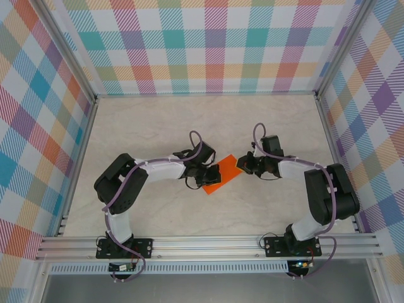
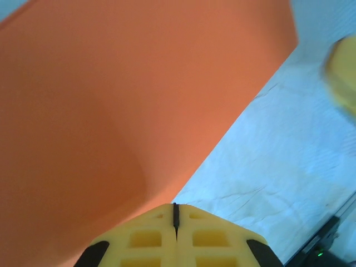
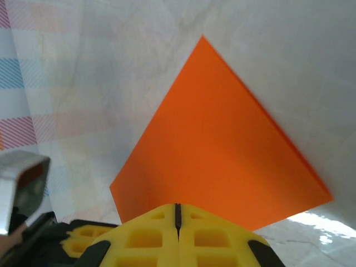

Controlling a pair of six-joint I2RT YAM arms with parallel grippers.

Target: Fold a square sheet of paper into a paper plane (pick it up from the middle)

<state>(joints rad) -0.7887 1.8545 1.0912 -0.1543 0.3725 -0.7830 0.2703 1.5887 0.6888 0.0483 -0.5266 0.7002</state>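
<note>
The orange square sheet of paper (image 1: 221,175) lies between my two arms on the middle of the table, folded into a smaller flat shape. My left gripper (image 1: 203,173) is shut over it, not gripping it. In the left wrist view the sheet (image 2: 111,111) lies flat beneath the shut jaws (image 2: 176,207). From the opposite side, my right gripper (image 1: 242,164) is shut over the right end, not gripping it. In the right wrist view the paper (image 3: 222,150) spreads out ahead of the shut fingertips (image 3: 178,207), which hide its near corner.
Pale marbled tabletop (image 1: 189,126) lies under the paper. Plaid walls (image 1: 208,44) close in the back and both sides. An aluminium rail (image 1: 208,246) runs along the near edge by the arm bases. A blurred yellow finger (image 2: 342,67) of the right gripper shows in the left wrist view.
</note>
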